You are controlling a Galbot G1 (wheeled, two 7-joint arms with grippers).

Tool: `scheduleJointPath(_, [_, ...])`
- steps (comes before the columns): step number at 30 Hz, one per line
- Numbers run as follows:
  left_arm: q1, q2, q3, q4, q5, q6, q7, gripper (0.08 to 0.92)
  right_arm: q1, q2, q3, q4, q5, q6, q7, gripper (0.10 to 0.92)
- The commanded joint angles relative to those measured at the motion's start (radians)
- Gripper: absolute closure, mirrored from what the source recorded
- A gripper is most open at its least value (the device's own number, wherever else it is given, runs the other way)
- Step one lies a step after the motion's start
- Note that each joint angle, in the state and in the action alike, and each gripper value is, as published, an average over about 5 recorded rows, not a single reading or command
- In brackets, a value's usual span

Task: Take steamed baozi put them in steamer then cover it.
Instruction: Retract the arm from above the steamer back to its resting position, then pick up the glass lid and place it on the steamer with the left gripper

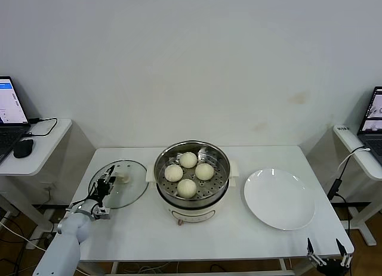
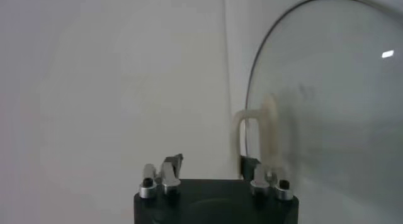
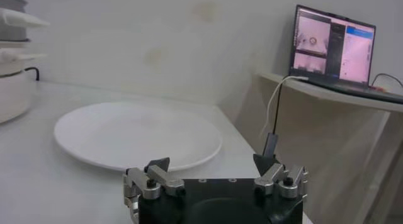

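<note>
Several cream-white baozi (image 1: 188, 160) sit on the perforated tray inside the shiny steamer (image 1: 191, 215) at the table's middle. The glass cover (image 1: 130, 192) lies flat on the table to its left, with its cream bar handle (image 1: 123, 177) up. My left gripper (image 1: 107, 182) is over the cover's outer side, right at the handle. In the left wrist view the left gripper (image 2: 211, 161) has its jaws apart with the handle's bar between them, close against one fingertip, with the cover's glass (image 2: 334, 106) behind. My right gripper (image 1: 327, 247) hangs open off the table's front right corner.
A bare white plate (image 1: 279, 198) lies right of the steamer; it also fills the right wrist view ahead of my right gripper (image 3: 214, 159). Side tables with laptops stand at far left (image 1: 9, 112) and far right (image 1: 375, 118), and a mouse (image 1: 22, 148) lies on the left one.
</note>
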Motion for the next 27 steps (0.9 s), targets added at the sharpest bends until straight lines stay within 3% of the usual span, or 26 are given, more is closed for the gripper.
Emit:
scheduleJointPath(1, [0.012,0.001,-0.009,-0.016,-0.003,-0.023,-0.031,0.596,0.0,0.0,-0.003,-0.002,-0.002,0.002,-0.001,0.202])
scheduleJointPath(9, [0.087,0.006,-0.041,-0.115,-0.001,0.0,-0.081,0.825,-0.001,-0.002,-0.004,-0.002,-0.006,0.007,-0.005,0.203])
scheduleJointPath(12, [0.144,0.012,-0.065,-0.191,-0.008,0.035,-0.093,0.873,-0.002,-0.003,-0.006,-0.001,-0.008,0.009,-0.006,0.203])
scheduleJointPath(19, [0.326,0.051,-0.116,-0.515,-0.098,0.208,-0.043,0.877,-0.01,-0.003,-0.028,0.013,-0.017,0.014,-0.004,0.203])
scheduleJointPath(27, [0.495,0.116,-0.163,-0.881,-0.231,0.424,0.142,0.877,-0.029,-0.018,-0.06,0.068,-0.018,0.012,-0.004,0.202])
